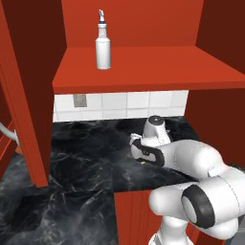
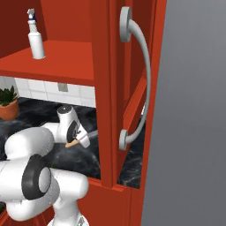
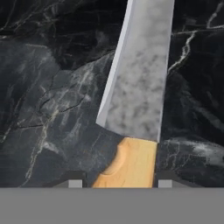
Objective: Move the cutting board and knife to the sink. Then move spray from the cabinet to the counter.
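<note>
Grey mottled blade, yellow-orange handle — knife (image 3: 135, 100) flat on black counter (image 3: 48, 109)

No readable text, label, brand, number or sign appears on anything.

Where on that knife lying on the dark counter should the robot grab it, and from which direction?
By the yellow-orange handle of the knife, coming straight down from above. It lies flat on the counter, so there is no room beneath it, and the handle is narrower and thicker than the wide grey blade. In the hand view the fingers already flank the handle.
</note>
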